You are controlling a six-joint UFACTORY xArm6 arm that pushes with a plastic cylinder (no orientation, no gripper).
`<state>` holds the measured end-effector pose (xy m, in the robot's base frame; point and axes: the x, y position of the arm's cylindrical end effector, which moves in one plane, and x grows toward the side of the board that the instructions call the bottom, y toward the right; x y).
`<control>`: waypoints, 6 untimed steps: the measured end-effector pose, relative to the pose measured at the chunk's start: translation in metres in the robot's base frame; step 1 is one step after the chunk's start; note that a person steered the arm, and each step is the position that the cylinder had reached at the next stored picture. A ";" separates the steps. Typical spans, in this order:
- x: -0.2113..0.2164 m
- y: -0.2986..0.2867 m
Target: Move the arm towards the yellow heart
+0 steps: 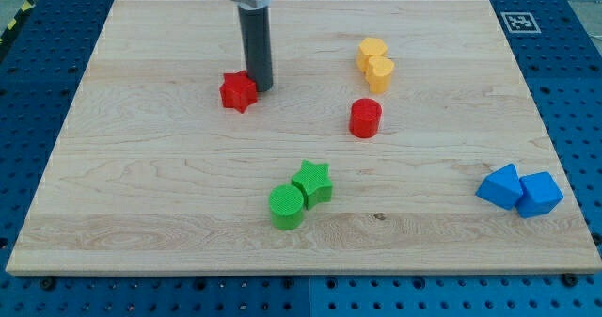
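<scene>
The yellow heart sits on the wooden board near the view's top, right of centre, touching a yellow hexagon just above it. My tip is on the board well to the left of the heart, right beside a red star, touching or nearly touching its right side. The rod rises straight from the tip to the view's top edge.
A red cylinder stands below the yellow heart. A green star and a green cylinder touch near the bottom centre. Two blue blocks sit at the lower right. A marker tag lies beyond the board's top right corner.
</scene>
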<state>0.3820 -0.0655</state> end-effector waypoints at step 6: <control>-0.006 0.098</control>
